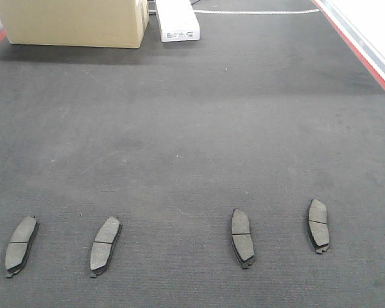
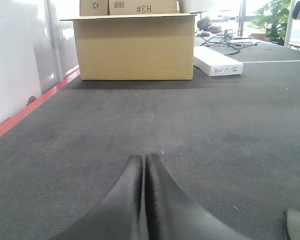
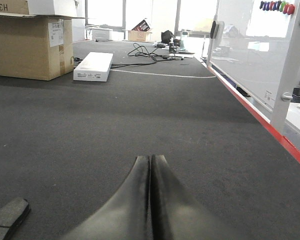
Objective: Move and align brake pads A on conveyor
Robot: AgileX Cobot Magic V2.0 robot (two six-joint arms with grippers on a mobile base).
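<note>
Several brake pads A lie end-on in a row near the front of the dark conveyor (image 1: 192, 128): one at the far left (image 1: 20, 245), one beside it (image 1: 106, 245), one right of centre (image 1: 242, 237) and one at the far right (image 1: 318, 225). All are grey-brown, face up, each with a thin cross groove. Neither gripper shows in the front view. My left gripper (image 2: 143, 157) hovers well above bare belt, shut and empty, with a pad's end (image 2: 297, 224) at its lower right. My right gripper (image 3: 150, 157) is likewise shut on nothing, a pad (image 3: 7, 220) at its lower left.
A cardboard box (image 1: 74, 22) and a flat white box (image 1: 178, 19) stand at the belt's far end, with cables (image 3: 145, 52) behind. Red edge strips (image 1: 359, 48) run along the belt's sides. A white panel (image 2: 20, 65) lines the left side and a framed whiteboard (image 3: 290, 75) the right.
</note>
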